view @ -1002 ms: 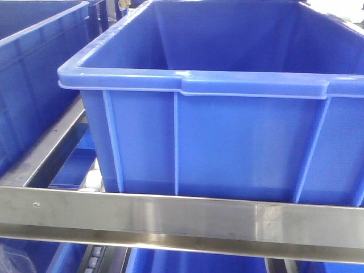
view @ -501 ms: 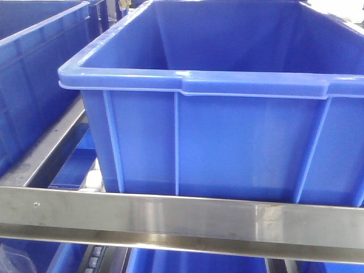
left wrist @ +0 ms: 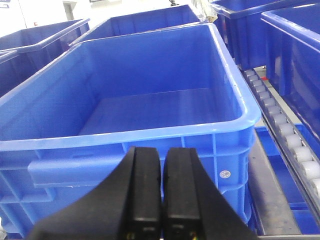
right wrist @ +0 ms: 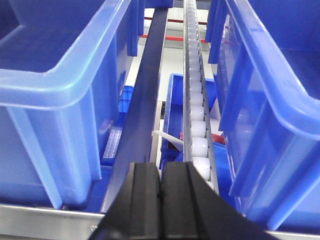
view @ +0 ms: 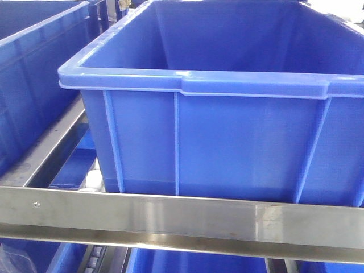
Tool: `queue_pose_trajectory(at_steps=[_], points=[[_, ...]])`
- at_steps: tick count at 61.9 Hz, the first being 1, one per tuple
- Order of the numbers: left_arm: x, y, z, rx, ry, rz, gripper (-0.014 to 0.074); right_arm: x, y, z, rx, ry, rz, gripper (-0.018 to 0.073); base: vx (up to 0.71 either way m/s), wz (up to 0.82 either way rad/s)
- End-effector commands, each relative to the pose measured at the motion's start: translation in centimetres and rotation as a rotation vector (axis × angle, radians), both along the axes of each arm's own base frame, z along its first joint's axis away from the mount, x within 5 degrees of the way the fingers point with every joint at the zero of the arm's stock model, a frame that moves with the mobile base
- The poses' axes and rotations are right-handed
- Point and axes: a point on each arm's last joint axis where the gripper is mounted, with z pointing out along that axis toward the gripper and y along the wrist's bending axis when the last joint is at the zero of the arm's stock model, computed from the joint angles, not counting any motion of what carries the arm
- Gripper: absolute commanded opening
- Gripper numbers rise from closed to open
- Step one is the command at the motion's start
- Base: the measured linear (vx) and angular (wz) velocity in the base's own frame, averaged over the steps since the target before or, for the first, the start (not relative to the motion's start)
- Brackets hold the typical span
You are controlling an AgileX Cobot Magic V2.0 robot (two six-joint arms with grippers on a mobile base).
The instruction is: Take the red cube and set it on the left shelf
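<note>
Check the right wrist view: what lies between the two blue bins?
Between the left bin and the right bin run a steel rail and a white roller track; no red cube there.

You're facing a big blue bin (view: 227, 114), open-topped with a thick rim. Another blue bin (view: 28, 68) sits just left of it.

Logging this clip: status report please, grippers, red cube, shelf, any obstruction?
Left gripper shut, empty, facing blue bin. Right gripper shut, empty, over roller rail. Red cube not in view. Shelf front bar ahead, bins filling the tier.
</note>
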Motion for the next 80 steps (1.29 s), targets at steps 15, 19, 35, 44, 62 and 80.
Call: queue_pose_trajectory(at_steps=[15,19,35,44,62,80], points=[[0.03,-0.03,0.08,-0.005,-0.069,-0.006,0.0106,-0.19,-0.12,1.80,0.001,-0.138,-0.019,0.0057,0.00,0.00],[0.03,-0.03,0.08,-0.005,-0.069,-0.006,0.0106,-0.19,-0.13,1.84,0.001,-0.142,-0.019,0.0057,0.00,0.00],[0.03,-0.03,0.08,-0.005,-0.069,-0.006,0.0106,-0.21,-0.27,1.98,0.013,-0.159,-0.035,0.0057,0.00,0.00],[0.03,-0.03,0.08,-0.005,-0.069,-0.006,0.0106,-0.21,-0.28,2.06,0.009,-0.166,-0.036,0.0057,0.00,0.00],[0.03,-0.03,0.08,-0.005,-0.069,-0.006,0.0106,-0.21,-0.28,2.04,0.010,-0.165,-0.036,0.0057,0.00,0.00],[0.03,-0.03,0.08,-0.005,-0.069,-0.006,0.0106,-0.21,-0.28,2.04,0.010,-0.165,-0.036,0.0057,0.00,0.00]])
